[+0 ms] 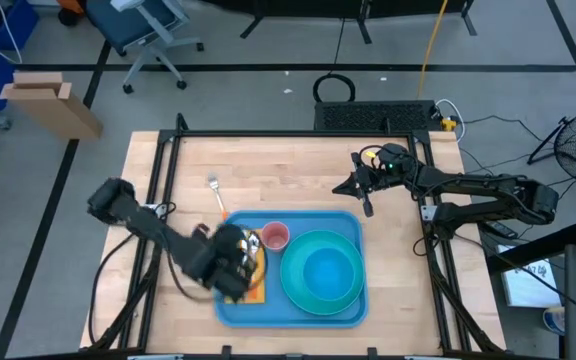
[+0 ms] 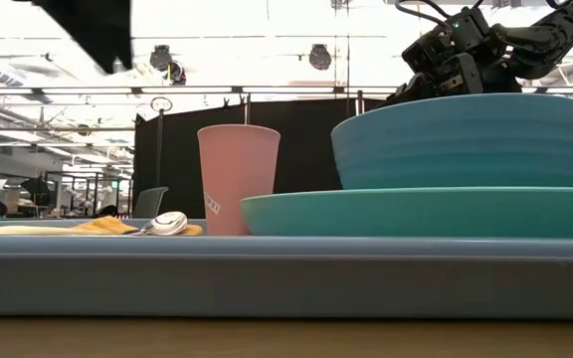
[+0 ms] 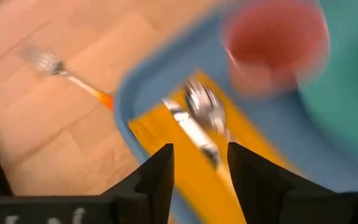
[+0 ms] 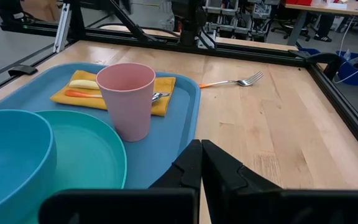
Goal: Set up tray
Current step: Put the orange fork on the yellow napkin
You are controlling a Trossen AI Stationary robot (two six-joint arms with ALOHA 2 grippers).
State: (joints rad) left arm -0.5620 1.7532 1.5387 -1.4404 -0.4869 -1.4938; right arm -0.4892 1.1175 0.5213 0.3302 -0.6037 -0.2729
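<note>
Your blue tray [image 1: 353, 305] sits at the near middle of the wooden table [image 1: 298, 165]. On it: teal plate [image 1: 293, 285] with a teal bowl [image 1: 328, 270] on top, pink cup [image 1: 274, 236] just beside the plate, and a yellow napkin [image 4: 163, 93] at the tray's left end. A spoon [image 3: 205, 106] lies on the napkin along with a knife with a pale yellow handle.

Your left gripper [image 3: 199, 163] hovers over the napkin end of the tray, jaws parted a little with nothing between them, spoon just beyond the fingertips.

Your right gripper [image 4: 201, 163] is parked over bare table off the tray's far right corner, fingers pressed together, empty.

A fork [image 1: 215, 193] with an orange handle lies on the table just off the tray's far left corner, its handle end touching it.
</note>
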